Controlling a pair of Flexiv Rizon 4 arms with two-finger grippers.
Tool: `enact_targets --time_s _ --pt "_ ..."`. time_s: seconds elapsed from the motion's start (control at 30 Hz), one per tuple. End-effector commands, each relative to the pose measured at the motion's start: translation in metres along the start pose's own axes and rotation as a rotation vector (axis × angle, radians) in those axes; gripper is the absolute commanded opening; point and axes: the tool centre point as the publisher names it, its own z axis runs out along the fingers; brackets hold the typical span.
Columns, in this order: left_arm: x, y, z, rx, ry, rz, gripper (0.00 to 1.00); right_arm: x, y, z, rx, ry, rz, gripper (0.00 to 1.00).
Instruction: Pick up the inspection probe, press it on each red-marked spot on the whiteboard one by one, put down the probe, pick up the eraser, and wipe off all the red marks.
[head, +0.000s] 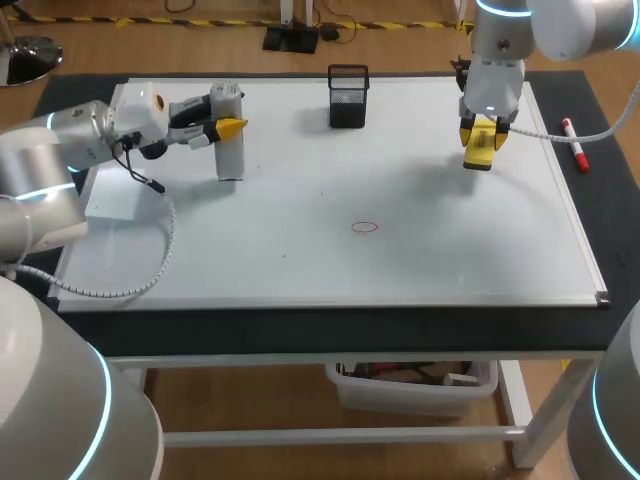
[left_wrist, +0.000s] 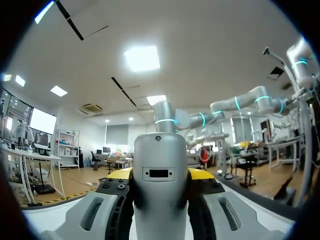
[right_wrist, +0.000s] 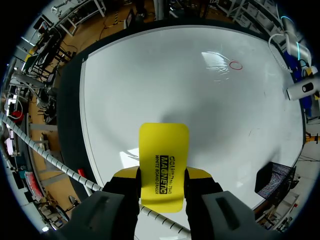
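- While the left gripper (head: 228, 127) clamps the pale grey cylindrical inspection probe (head: 230, 158) from both sides, the put-down step reads as not yet finished: the probe is held upright over the far left of the white whiteboard (head: 450, 260), its foot clear above the surface, and the left wrist view shows yellow tips tight on either flank.
- Over on the other side, the right gripper (head: 481, 135) has the flat yellow magnetic eraser (head: 480, 148) pinched between its fingers, so the eraser pick-up looks done.
- That eraser hangs above the board's far right part, and the shadow below it suggests it is off the surface, not wiping.
- One thin red oval mark (head: 366, 227) sits near the middle of the board, well apart from both the probe and the eraser.
- No other red mark shows on the board in any view, so this ring looks like the only wiping left, though faint traces could be too small to tell.
- Whether the probe pressed that mark cannot be read from these views.
- What remains, by this reading: put down the probe, bring the eraser across to the ring, and rub it out.
- Bystanders: a black mesh pen cup (head: 348, 98) at the board's far edge and a red-capped marker (head: 574, 144) lying on the black mat (head: 610, 200) to the right, neither on the eraser's likely route.
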Motion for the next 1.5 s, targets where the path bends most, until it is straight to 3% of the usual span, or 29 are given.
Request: enact_targets --time_s 0.03,0.5,0.9,1.2,1.5 --pt "0.002 -0.002 0.001 -0.003 -0.006 0.002 0.00 -0.002 0.003 0.000 0.002 0.009 -0.013 0.00" --pt "0.002 -0.002 0.001 -0.003 -0.006 0.002 0.00 -0.070 0.091 0.010 0.032 0.030 -0.203 0.00" --pt "0.002 -0.002 0.001 -0.003 -0.006 0.002 0.00 -0.131 0.163 0.025 -0.024 -0.029 -0.286 0.00" --pt "0.002 -0.002 0.001 -0.003 -0.006 0.002 0.00 -0.178 0.198 0.034 -0.061 -0.054 -0.333 0.00" --pt "0.002 -0.002 0.001 -0.003 -0.006 0.002 0.00 -0.198 0.200 0.039 -0.071 -0.042 -0.357 0.00"
